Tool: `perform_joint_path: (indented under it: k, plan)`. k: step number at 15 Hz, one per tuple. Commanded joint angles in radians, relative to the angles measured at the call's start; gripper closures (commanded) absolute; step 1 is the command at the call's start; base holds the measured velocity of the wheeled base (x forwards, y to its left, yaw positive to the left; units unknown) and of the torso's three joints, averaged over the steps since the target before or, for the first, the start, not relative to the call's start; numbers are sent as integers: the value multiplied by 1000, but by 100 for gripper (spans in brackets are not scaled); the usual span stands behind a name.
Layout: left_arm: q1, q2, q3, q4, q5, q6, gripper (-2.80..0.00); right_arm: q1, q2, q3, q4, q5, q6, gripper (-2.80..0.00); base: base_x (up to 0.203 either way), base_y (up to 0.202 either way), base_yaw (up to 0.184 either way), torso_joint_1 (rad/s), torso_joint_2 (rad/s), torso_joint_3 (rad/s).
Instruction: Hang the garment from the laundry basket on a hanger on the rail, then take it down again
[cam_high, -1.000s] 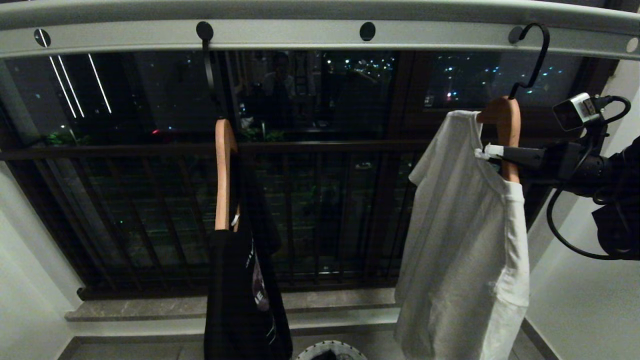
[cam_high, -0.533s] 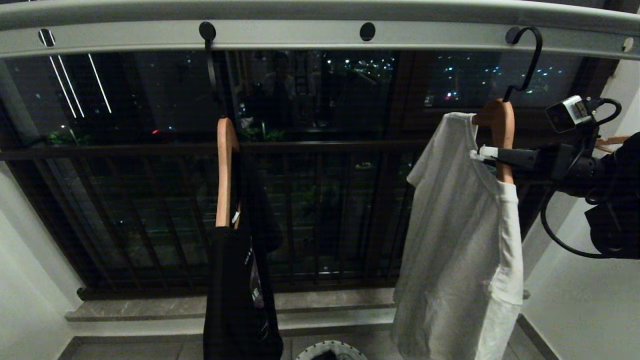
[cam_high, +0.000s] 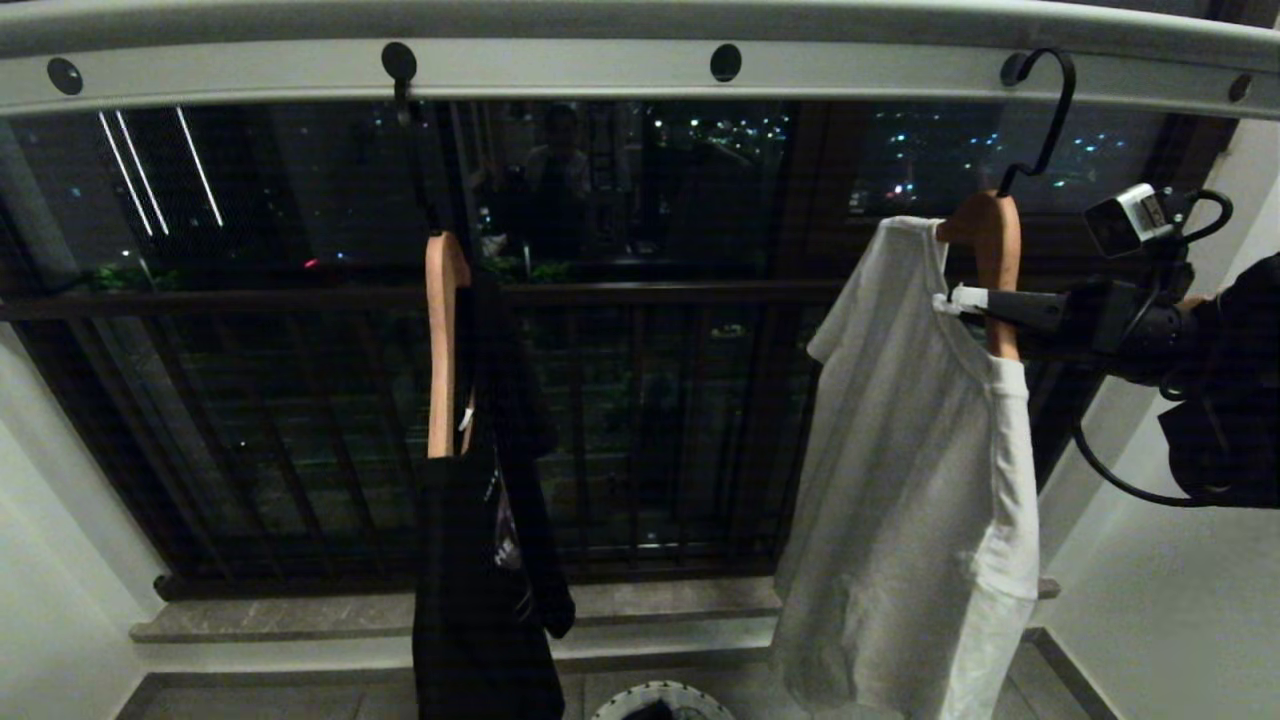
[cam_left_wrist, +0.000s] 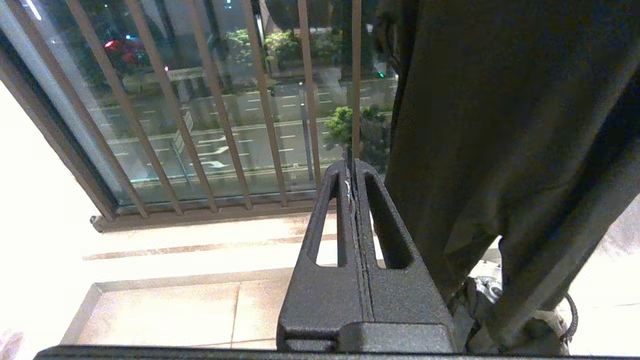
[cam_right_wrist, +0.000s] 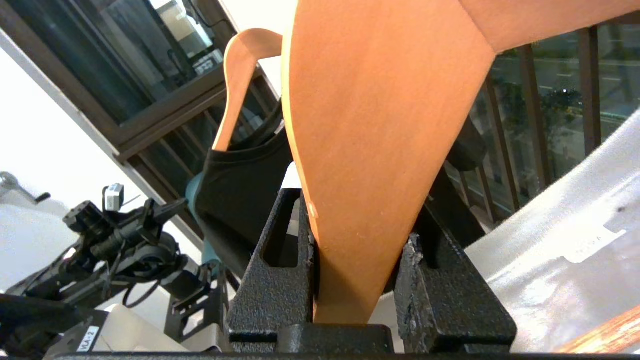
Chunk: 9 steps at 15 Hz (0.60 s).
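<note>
Wooden hanger (cam_high: 985, 262) — smooth, curved — pinched in right hand (cam_high: 968, 300).

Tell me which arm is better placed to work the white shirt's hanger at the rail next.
Right. Its claw is shut on the wooden hanger carrying the white shirt, whose hook sits at the rail. The left claw is shut, empty, low beside the black garment.

Night-time balcony interior with a barred window.
Dark brown vertical metal window bars (cam_high: 640, 440) front black glass (cam_high: 250, 190) showing city lights; pale stone sill (cam_high: 300, 615) below, plain white walls (cam_high: 1170, 620) either side.
</note>
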Motion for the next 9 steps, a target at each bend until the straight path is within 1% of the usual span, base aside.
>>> perform_joint_path:
  k: [1,9]
  plan:
    - [0,0,3,-1,0,0,0,1,7,-9,-8,7,6,0,0,0,0,0,0,0]
    - [0,0,2,-1,0,0,0,18,29,-24,-8,6,4,0,0,0,0,0,0,0]
